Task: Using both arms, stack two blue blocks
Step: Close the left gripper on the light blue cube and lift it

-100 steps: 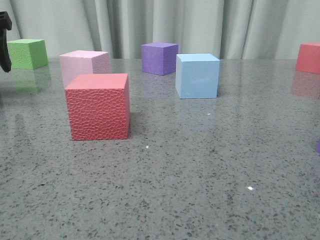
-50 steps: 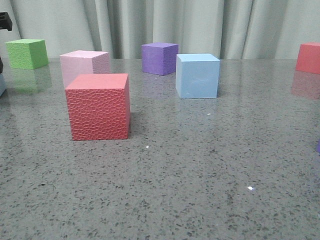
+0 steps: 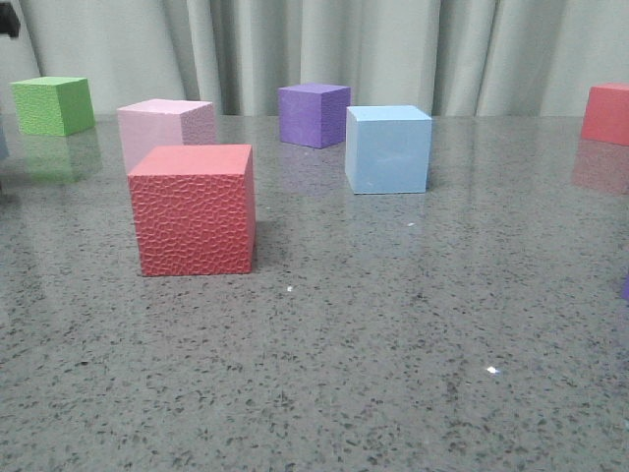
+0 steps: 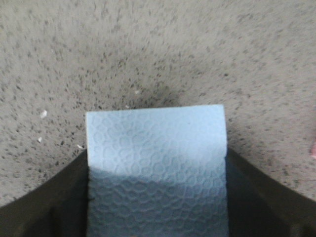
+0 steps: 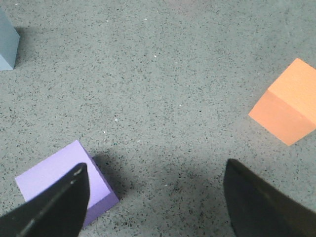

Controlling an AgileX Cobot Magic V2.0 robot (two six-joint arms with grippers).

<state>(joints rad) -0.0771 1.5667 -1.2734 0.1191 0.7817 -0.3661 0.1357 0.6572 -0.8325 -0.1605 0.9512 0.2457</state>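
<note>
The left pincer pinches a pale sky-blue foam cube between its dark fingers, above the speckled grey worktop; the right pincer hangs spread, another pale blue cube well ahead, a purple foam cube beside one finger.

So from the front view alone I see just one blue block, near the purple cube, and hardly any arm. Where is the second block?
Observer: The left wrist view shows the second blue block clamped in the left gripper, with a dark finger against each side.
Operator: And the right arm?
Observer: The right gripper is over bare table, with its jaws open and holding nothing.
Operator: Anything near it?
Observer: A purple cube sits beside one finger, and an orange cube lies farther off.
</note>
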